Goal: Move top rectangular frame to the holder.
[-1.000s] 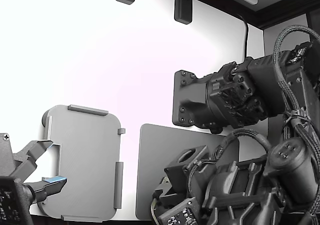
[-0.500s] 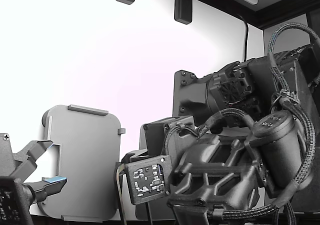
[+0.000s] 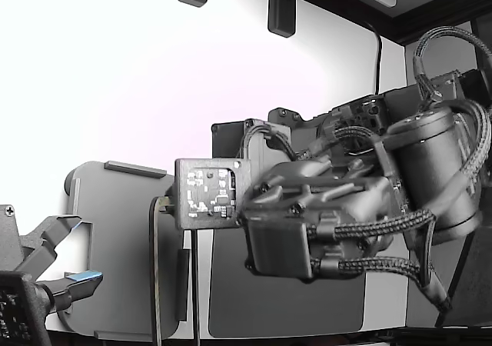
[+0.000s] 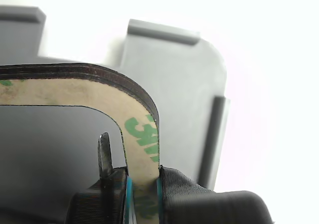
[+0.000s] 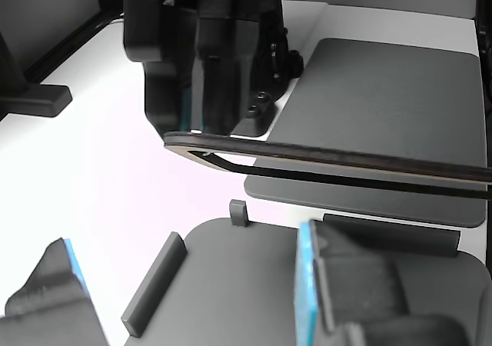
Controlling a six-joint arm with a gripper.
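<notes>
Now the pincer [image 4: 142, 186] grips the thin beige green-lettered frame [image 4: 142, 129], carried leftward over the light grey tabbed tray [image 3: 115, 231].

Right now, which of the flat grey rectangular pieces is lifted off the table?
The thin frame with the beige border, pinched by the gripper and held in the air. The plain dark mat and the light grey holder both lie on the table.

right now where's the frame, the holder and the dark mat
frame [image 4: 142, 134]: wrist view, on its beige border by the rounded corner.
holder [image 3: 115, 231]: exterior view, on its bare grey floor.
dark mat [image 5: 384, 108]: other view, on its flat top surface.
</notes>
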